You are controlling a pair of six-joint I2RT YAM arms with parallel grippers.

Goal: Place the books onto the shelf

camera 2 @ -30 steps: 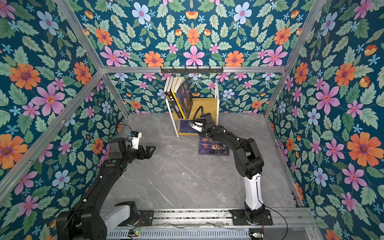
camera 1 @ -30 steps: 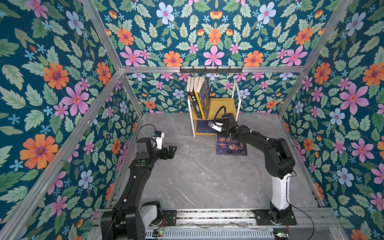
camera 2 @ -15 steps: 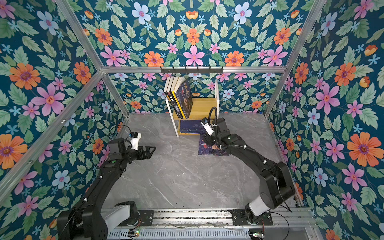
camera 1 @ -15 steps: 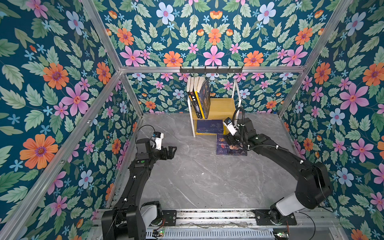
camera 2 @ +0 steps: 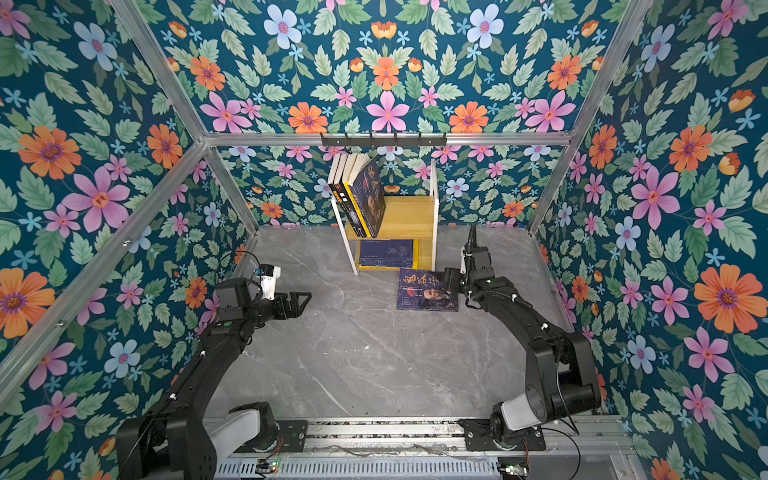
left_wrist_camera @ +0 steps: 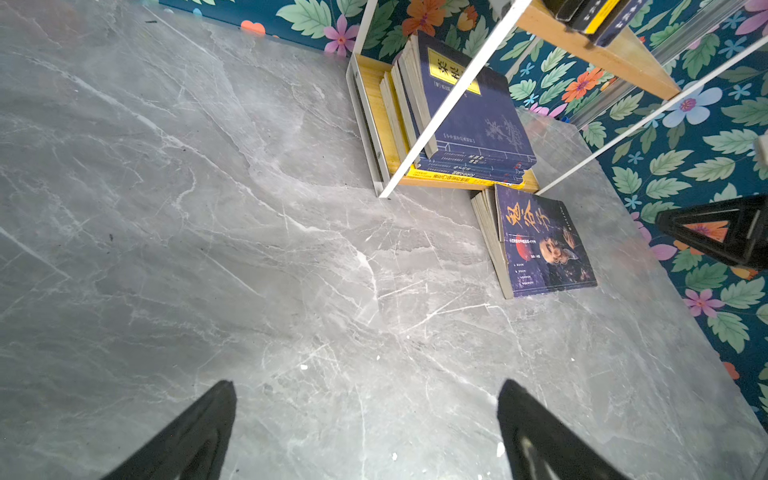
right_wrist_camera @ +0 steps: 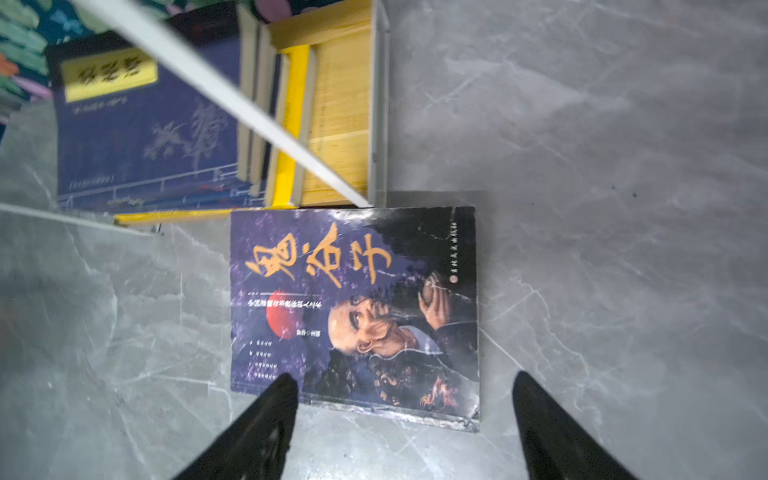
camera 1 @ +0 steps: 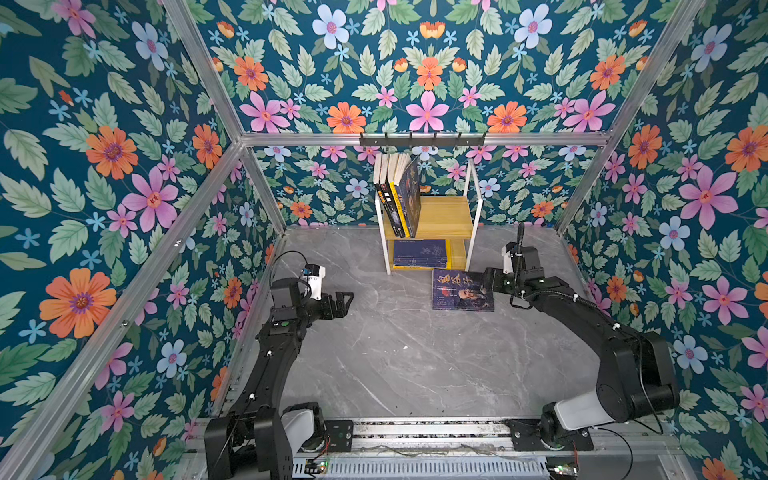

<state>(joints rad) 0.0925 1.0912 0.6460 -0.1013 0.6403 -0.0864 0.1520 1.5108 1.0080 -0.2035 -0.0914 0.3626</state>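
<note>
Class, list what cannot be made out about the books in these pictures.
- Upright books: titles cut off by the picture edge, left wrist view.
- Portrait book: small print blurred, right wrist view.
- Lower-tier stack: only the top cover shows, both top views.

Here I am in a robot test cell dressed up as a room: floral wallpaper panels point(camera 1: 124, 174) fixed to bare aluminium framing point(camera 1: 415, 139), a grey marble-look tabletop point(camera 1: 415, 357), and a little shelf point(camera 1: 446, 216) as a prop. My left arm point(camera 1: 274, 353) and right arm point(camera 1: 582, 320) sit bolted to a metal rail point(camera 1: 436, 430), with wiring and a lit circuit board point(camera 1: 316, 465) out front.
</note>
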